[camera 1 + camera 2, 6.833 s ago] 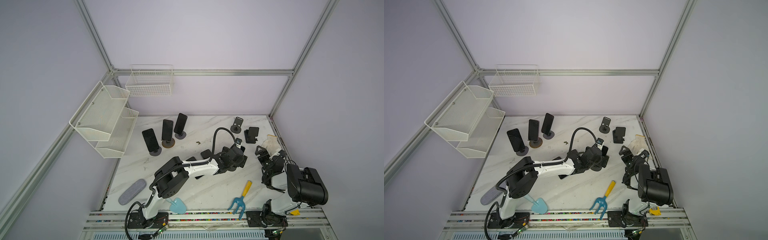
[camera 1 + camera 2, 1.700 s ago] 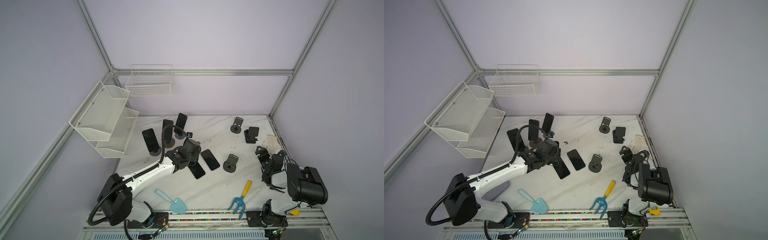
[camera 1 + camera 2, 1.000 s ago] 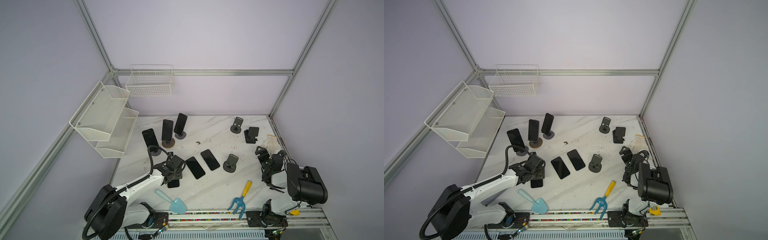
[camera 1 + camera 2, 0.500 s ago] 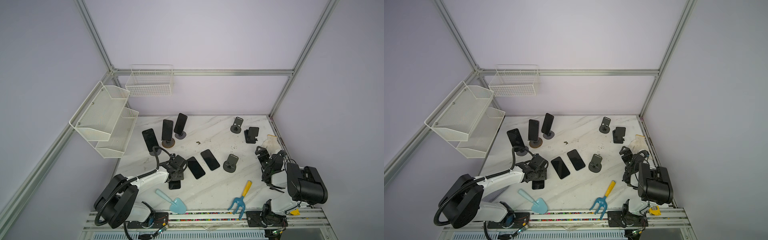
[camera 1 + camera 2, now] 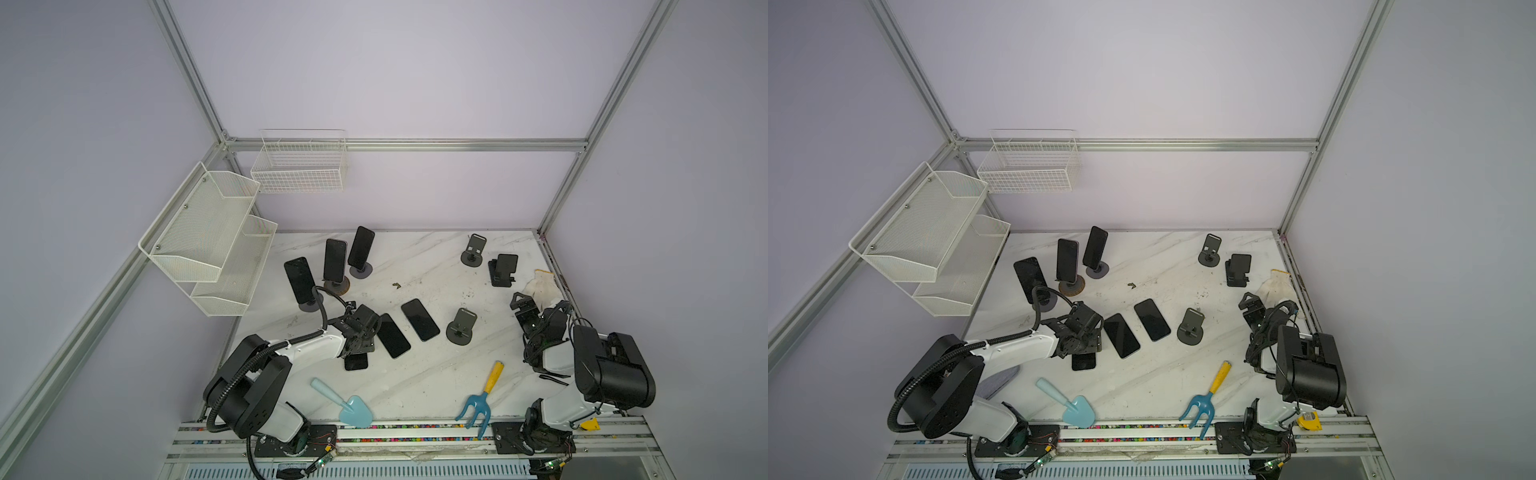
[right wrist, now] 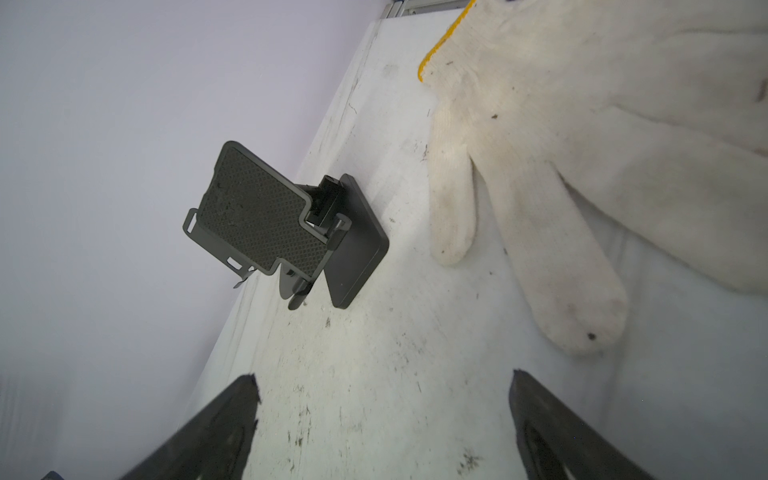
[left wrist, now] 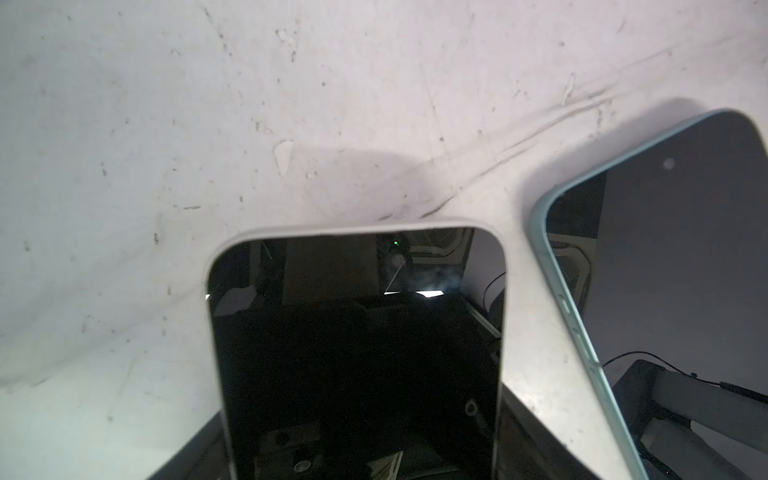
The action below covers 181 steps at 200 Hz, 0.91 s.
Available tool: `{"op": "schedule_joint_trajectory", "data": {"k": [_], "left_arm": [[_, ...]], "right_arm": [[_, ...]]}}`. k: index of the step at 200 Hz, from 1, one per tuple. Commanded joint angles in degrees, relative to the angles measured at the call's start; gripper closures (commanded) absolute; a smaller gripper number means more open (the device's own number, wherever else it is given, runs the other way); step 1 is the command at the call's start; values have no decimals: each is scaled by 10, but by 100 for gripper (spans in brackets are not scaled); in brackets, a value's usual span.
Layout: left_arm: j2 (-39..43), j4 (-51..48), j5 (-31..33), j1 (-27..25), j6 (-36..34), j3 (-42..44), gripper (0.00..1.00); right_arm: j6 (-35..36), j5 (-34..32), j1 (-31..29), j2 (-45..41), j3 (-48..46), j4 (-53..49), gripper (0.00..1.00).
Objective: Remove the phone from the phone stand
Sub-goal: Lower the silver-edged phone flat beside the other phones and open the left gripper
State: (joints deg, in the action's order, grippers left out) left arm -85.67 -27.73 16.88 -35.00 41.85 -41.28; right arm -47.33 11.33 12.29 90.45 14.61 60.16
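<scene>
Black phone (image 7: 357, 353) flat, screen up

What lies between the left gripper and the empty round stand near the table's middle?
A flat phone and a second phone, side by side, in both top views.

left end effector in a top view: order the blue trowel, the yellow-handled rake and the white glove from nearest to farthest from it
Measured from the left end effector in a top view:
1. blue trowel, just in front of it, toward the front edge.
2. yellow-handled rake, off to the front right.
3. white glove, at the far right side, farther back.
</scene>
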Motion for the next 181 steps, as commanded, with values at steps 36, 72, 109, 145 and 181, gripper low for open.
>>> {"op": "schedule_joint_trajectory", "data": {"k": [36, 72, 109, 145, 181], "left_arm": [[-26, -63, -5, 2, -4, 15, 21], [-21, -66, 0, 2, -1, 18, 19], [-12, -69, 1, 2, -1, 17, 19], [52, -98, -13, 2, 2, -4, 14], [167, -162, -12, 2, 5, -43, 13]], "right_arm": [[-5, -3, -2, 4, 7, -5, 4], [-3, -3, -3, 4, 8, -5, 4], [0, -3, -2, -1, 7, -5, 4], [1, -3, -3, -1, 6, -2, 4], [-2, -3, -3, 2, 3, 8, 4]]}}
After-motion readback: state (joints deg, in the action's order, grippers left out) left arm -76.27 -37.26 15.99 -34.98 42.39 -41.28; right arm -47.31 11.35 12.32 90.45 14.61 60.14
